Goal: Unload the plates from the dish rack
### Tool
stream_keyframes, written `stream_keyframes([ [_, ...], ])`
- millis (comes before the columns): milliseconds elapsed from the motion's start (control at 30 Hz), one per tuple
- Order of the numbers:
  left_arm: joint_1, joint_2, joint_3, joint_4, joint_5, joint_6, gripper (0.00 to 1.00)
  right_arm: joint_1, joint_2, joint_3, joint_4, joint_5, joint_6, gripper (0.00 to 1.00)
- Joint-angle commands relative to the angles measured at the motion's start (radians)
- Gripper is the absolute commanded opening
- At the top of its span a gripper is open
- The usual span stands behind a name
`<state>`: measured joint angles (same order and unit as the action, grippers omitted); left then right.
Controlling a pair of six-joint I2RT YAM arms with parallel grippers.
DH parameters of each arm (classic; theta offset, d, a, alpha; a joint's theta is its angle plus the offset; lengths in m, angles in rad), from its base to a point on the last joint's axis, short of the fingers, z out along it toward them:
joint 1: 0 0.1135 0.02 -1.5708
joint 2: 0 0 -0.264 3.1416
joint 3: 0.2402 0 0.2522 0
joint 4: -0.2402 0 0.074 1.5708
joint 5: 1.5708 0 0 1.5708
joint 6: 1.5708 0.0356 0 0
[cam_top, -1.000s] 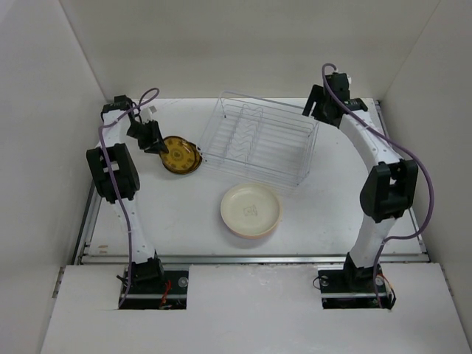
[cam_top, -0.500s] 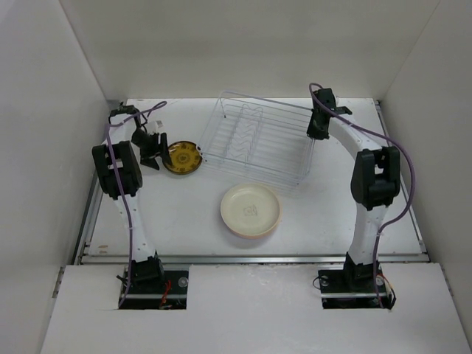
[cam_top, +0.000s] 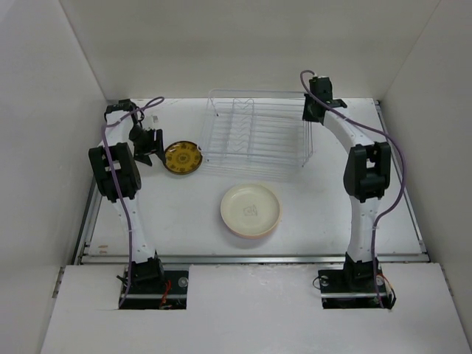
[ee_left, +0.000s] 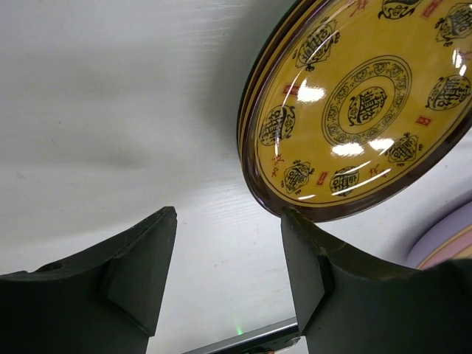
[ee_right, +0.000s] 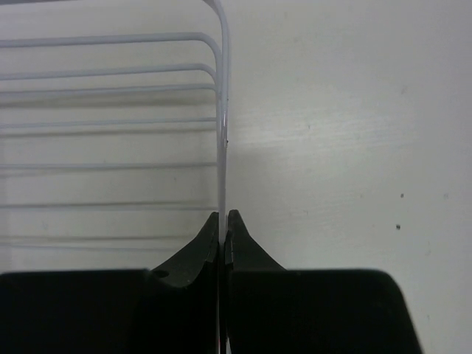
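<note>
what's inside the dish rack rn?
No plates show inside the dish rack, only its wire dividers and the table through them. The right gripper hides its far right corner. The patterned plate and cream plate lie outside it.

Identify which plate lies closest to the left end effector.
The small dark-rimmed yellow patterned plate, right beside the left end effector; the larger cream plate lies well apart from it.
</note>
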<state>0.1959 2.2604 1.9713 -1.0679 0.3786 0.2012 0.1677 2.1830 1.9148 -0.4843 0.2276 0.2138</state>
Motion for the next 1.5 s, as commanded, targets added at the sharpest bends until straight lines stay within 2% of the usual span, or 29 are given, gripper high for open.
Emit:
stream_keyframes([
  [0, -0.001, -0.068, 0.006, -0.038, -0.030, 0.010, 0.56, -0.007, 0.059, 0.148, 0.170, 0.171, -0.201, 0.03],
  [200, -0.001, -0.078, 0.006, -0.038, -0.030, 0.010, 0.56, -0.007, 0.173, 0.309, 0.181, 0.171, -0.202, 0.06],
  [400, -0.001, -0.078, 0.015, -0.038, -0.040, 0.001, 0.56, -0.007, 0.176, 0.265, 0.190, 0.180, -0.202, 0.07],
  [433, -0.001, -0.078, 0.015, -0.038, -0.040, 0.001, 0.56, -0.007, 0.176, 0.256, 0.200, 0.190, -0.202, 0.10],
  [467, -0.001, -0.078, 0.015, -0.038, -0.040, 0.001, 0.56, -0.007, 0.176, 0.256, 0.200, 0.190, -0.202, 0.24],
  [500, -0.001, -0.078, 0.026, -0.038, -0.040, 0.001, 0.56, -0.007, 0.167, 0.244, 0.200, 0.200, -0.202, 0.43],
  [533, -0.001, -0.078, 0.035, -0.049, -0.040, 0.001, 0.56, -0.007, 0.158, 0.243, 0.200, 0.213, -0.202, 0.70],
  [567, -0.001, -0.078, 0.035, -0.049, -0.040, 0.001, 0.56, -0.007, 0.149, 0.243, 0.200, 0.213, -0.202, 0.90],
  [633, -0.001, -0.078, 0.058, -0.058, -0.040, 0.001, 0.56, -0.007, 0.105, 0.256, 0.200, 0.213, -0.202, 0.99],
  [800, -0.001, -0.098, 0.098, -0.069, -0.052, 0.001, 0.56, -0.007, -0.078, 0.196, 0.245, 0.203, -0.136, 1.00],
  [900, -0.001, -0.122, 0.118, -0.049, -0.076, -0.039, 0.56, -0.007, -0.218, 0.100, 0.294, 0.327, -0.066, 1.00],
  [933, -0.001, -0.131, 0.139, -0.049, -0.107, -0.048, 0.56, -0.007, -0.245, 0.080, 0.303, 0.404, -0.024, 1.00],
  [967, -0.001, -0.131, 0.158, -0.049, -0.134, -0.077, 0.57, -0.007, -0.270, 0.054, 0.303, 0.564, -0.001, 1.00],
  [1067, -0.001, -0.131, 0.251, -0.084, -0.263, -0.112, 0.61, -0.007, -0.328, 0.035, 0.293, 0.809, -0.001, 1.00],
  [1100, -0.001, -0.140, 0.282, -0.084, -0.302, -0.130, 0.63, -0.007, -0.328, 0.026, 0.283, 0.963, -0.019, 1.00],
  [1167, -0.001, -0.159, 0.291, -0.084, -0.415, -0.143, 0.66, -0.007, -0.339, -0.011, 0.306, 1.103, -0.098, 1.00],
  [1200, -0.001, -0.183, 0.291, -0.069, -0.447, -0.143, 0.68, -0.007, -0.362, -0.092, 0.367, 1.181, -0.119, 1.00],
  [1300, -0.001, -0.226, 0.282, -0.055, -0.572, -0.164, 0.74, -0.007, -0.445, -0.180, 0.391, 1.196, -0.119, 1.00],
  [1367, -0.001, -0.243, 0.273, -0.044, -0.633, -0.193, 0.84, -0.007, -0.483, -0.220, 0.380, 1.196, -0.119, 1.00],
  [1433, -0.001, -0.271, 0.242, -0.035, -0.710, -0.215, 0.85, -0.007, -0.508, -0.255, 0.380, 1.196, -0.119, 1.00],
  [1467, -0.001, -0.283, 0.210, -0.024, -0.742, -0.236, 0.90, -0.007, -0.531, -0.255, 0.389, 1.196, -0.119, 1.00],
])
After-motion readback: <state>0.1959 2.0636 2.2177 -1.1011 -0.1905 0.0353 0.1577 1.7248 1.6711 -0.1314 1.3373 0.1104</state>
